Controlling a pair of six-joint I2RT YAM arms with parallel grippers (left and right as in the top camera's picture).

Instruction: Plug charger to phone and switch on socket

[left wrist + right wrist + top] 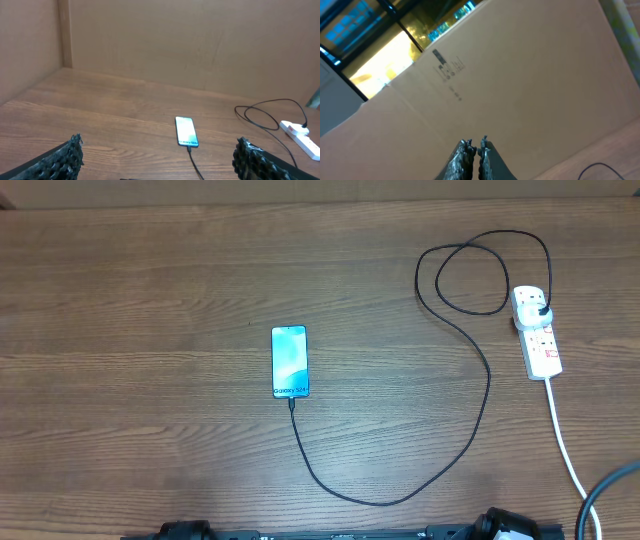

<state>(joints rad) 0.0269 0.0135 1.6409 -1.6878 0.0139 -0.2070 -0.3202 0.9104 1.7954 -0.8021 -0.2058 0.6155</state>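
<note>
The phone (pixel 290 361) is lying flat in the middle of the table (pixel 150 380), screen up and glowing light blue. It is lying with its bottom edge toward the robot, so the small hole for the cable is easy to reach.

The charger (pixel 488 380) is a thin black cable. 1 end is touching the bottom edge of the phone and looks pushed in. The cable is curving in a big loose loop across the table, so nothing is pulling on the phone. Its black plug (pixel 541 308) is sitting in the socket (pixel 538 335), which is lying far to the right, well apart from the phone. The thick white cord (pixel 563 440) is running from the socket toward the near edge of the table.

The left fingers (pixel 67 157) are spread wide open and holding nothing. They are held high near the table's front edge, looking toward the phone.

The right fingers (pixel 465 152) are almost closed, with only a thin gap, and nothing is between them. They are pointing up at the brown cardboard wall (pixel 530 75), away from everything.

Both arms are keeping clear of the 3 things. I think the plugging part is done. The red switch is too small to tell if it is on.
</note>
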